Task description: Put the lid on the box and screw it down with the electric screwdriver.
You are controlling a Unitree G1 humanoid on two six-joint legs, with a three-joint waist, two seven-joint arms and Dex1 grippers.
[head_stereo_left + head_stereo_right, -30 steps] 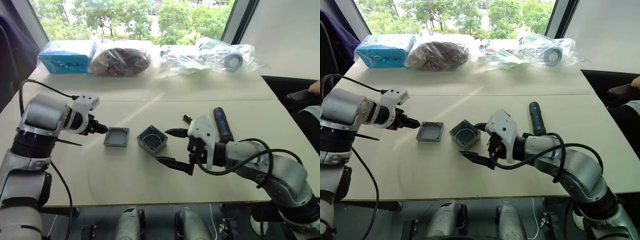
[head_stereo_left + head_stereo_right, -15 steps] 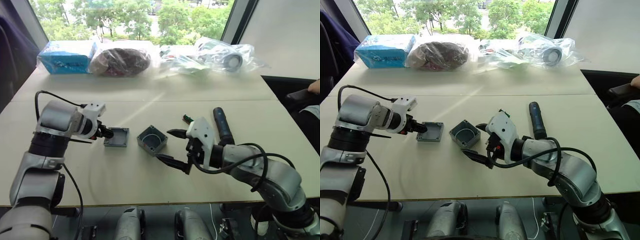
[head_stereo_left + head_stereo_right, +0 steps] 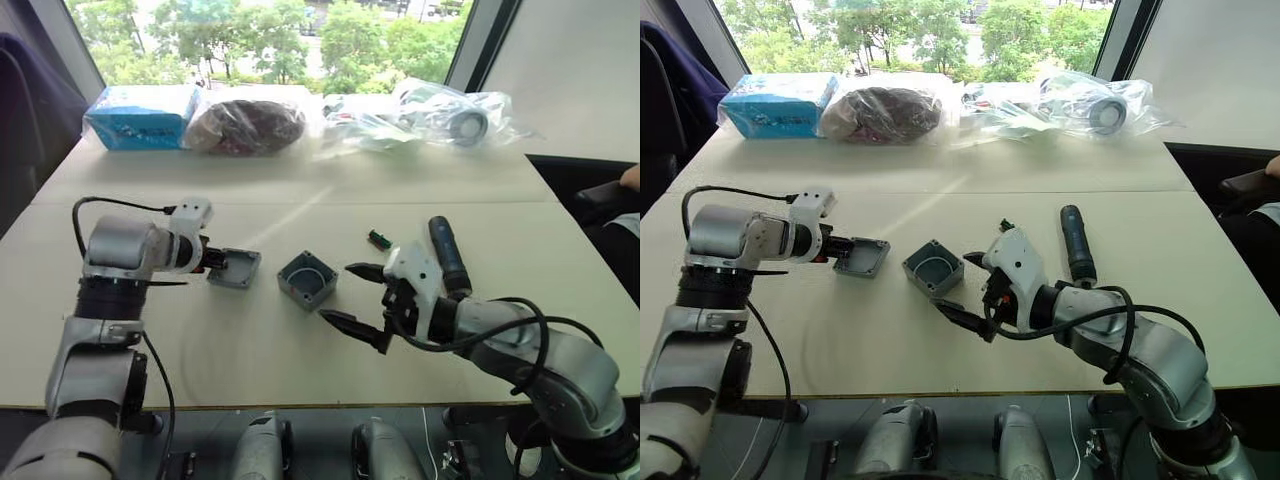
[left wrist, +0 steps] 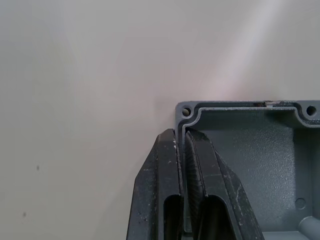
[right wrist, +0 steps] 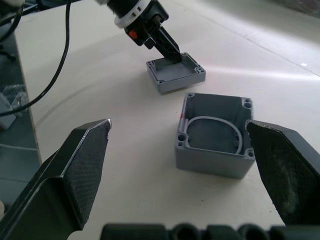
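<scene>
The lid (image 3: 233, 268) is sitting tipped on the counter (image 3: 300, 350) just left of the box (image 3: 306, 280), with the left tool (image 4: 184, 150) clamping one thin wall near a corner; it looks like rigid, light, smooth metal that could be slipping in so narrow a pinch. The right tool (image 5: 185, 175) is hovering wide apart near the box

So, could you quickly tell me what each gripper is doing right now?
Left gripper: shut on the lid's wall.
Right gripper: open, holding nothing, fingers either side of the box.
</scene>
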